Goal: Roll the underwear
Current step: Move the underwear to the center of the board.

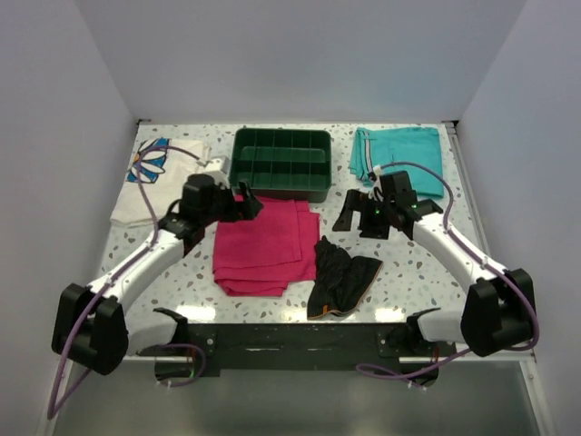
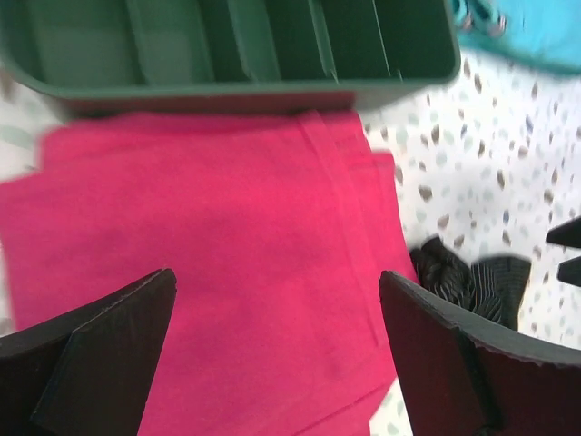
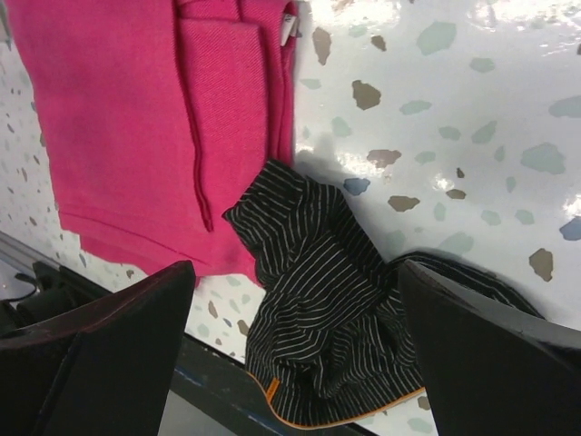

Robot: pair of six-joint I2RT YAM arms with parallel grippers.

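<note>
We see crumpled black finely striped fabric underwear (image 1: pixel 342 278) at 6 o'clock on speckled tabletop (image 1: pixel 408 269); left pincer (image 1: pixel 251 205), right pincer (image 1: pixel 349 214) both spread wide.

**Bright light, one blurry picture**

The top view is bright and even, with soft shadows. The left wrist view is blurry, most at the green tray (image 2: pixel 227 64). The right wrist view is sharp on the underwear (image 3: pixel 318 291), with white glare on the desk (image 3: pixel 390 18).

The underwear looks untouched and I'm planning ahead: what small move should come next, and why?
Probably lower the right claw onto the underwear to grip an edge: it lies crumpled, ungripped, and that open claw points at it.
</note>
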